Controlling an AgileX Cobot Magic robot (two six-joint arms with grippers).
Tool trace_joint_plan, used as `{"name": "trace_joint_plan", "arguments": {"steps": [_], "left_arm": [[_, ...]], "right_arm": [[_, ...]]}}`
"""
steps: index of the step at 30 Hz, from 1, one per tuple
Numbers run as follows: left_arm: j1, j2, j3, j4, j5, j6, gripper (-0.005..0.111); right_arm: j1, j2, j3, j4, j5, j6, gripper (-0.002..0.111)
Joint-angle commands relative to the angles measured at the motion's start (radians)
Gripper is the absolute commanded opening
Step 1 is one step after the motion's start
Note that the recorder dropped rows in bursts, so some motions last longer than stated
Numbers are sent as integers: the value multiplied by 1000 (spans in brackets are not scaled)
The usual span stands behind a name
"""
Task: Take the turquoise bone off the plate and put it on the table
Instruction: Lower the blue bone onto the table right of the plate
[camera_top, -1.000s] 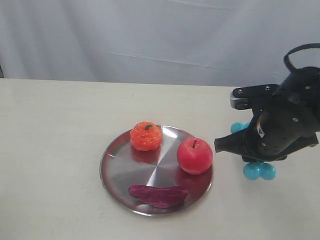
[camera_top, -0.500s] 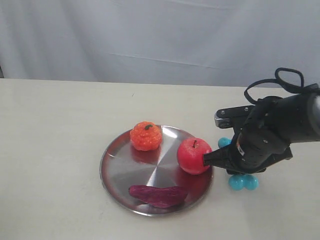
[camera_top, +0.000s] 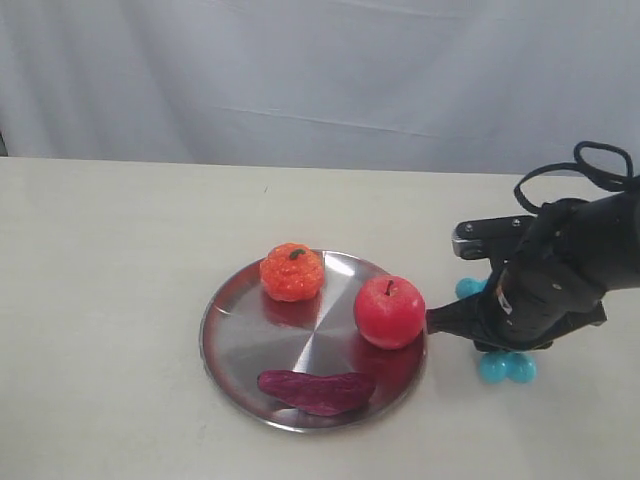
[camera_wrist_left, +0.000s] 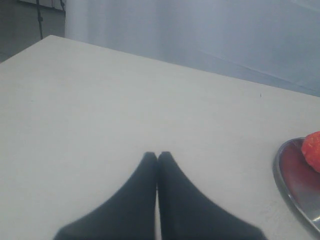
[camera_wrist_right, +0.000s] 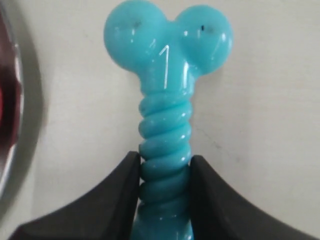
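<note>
Now, turquoise bone (camera_wrist_right: 165, 135) beside plate (camera_top: 240, 340), long axis near-to-far, right jaws clamping its shaft, left jaws closed.

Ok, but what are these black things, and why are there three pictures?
It is a robot with two arms. Each arm ends in a pinching tool with a small camera beside it. One picture looks at the whole table from outside: a shiny plate holds an apple, an orange fruit and a purple piece. Another comes from the left arm's camera: the left tool is shut, holding nothing, above the table. The last comes from the right arm's camera: the right tool pinches the turquoise bone by its ribbed middle, beside the plate, not on it.
</note>
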Motion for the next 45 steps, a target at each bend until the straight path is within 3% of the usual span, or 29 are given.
{"name": "trace_joint_plan", "arguments": {"steps": [1,41,43,45], "left_arm": [[-5,-1,3,0,-5,-2,0],[-5,-1,3,0,-5,-2,0],[-5,-1,3,0,-5,-2,0],[-5,-1,3,0,-5,-2,0]], "right_arm": [[-23,-1,51,-13,-117,-9,0],[-23,-1,56,43,-90,-13,0],[-23,-1,56,43,-90,-13,2],[-23,-1,56,43,-92,-13,13]]}}
